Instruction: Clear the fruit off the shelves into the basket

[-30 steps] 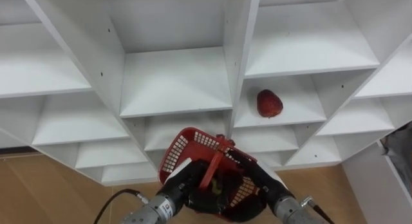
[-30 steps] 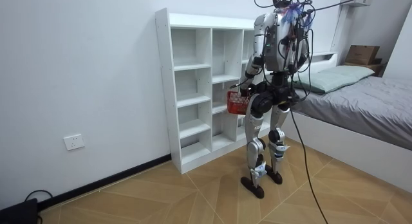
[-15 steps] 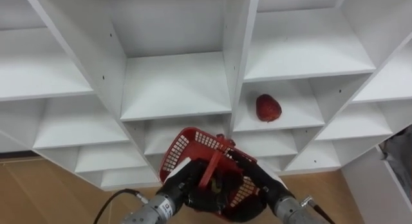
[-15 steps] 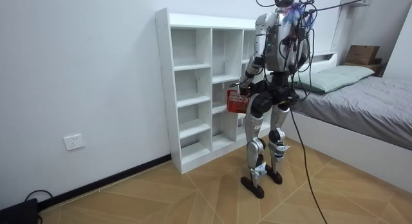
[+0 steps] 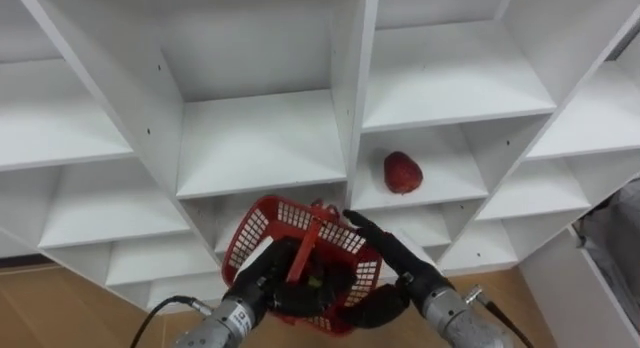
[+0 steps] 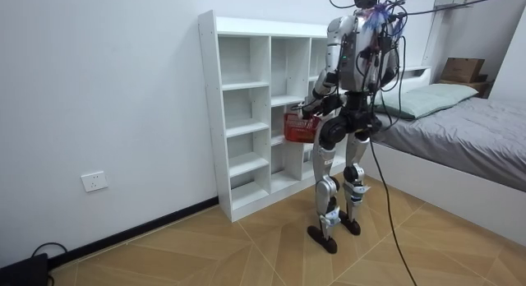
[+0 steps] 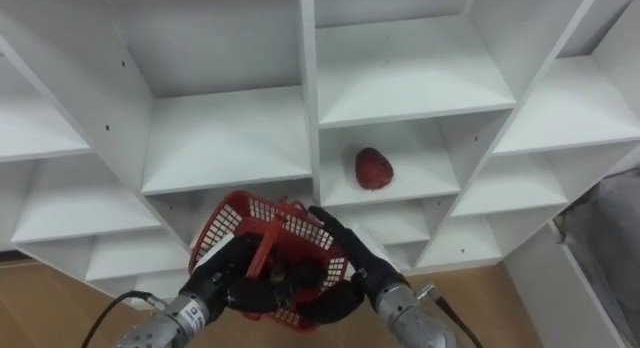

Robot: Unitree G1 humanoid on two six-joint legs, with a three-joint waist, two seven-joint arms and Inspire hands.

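Raised slightly, the basket (image 5: 256, 234) is gripped by the left hand (image 5: 262, 284); the right hand (image 5: 398, 272) lays straight fingers against it, below a red fruit (image 5: 402, 173).

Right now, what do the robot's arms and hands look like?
Both hands are black with slim fingers shaped a bit like a person's: the left hand and the right hand. Behind each wrist, the forearm is a round silver-grey metal tube with ribbed rings. A thin dark cable loops out beside the left forearm, and a shorter one sits by the right wrist.
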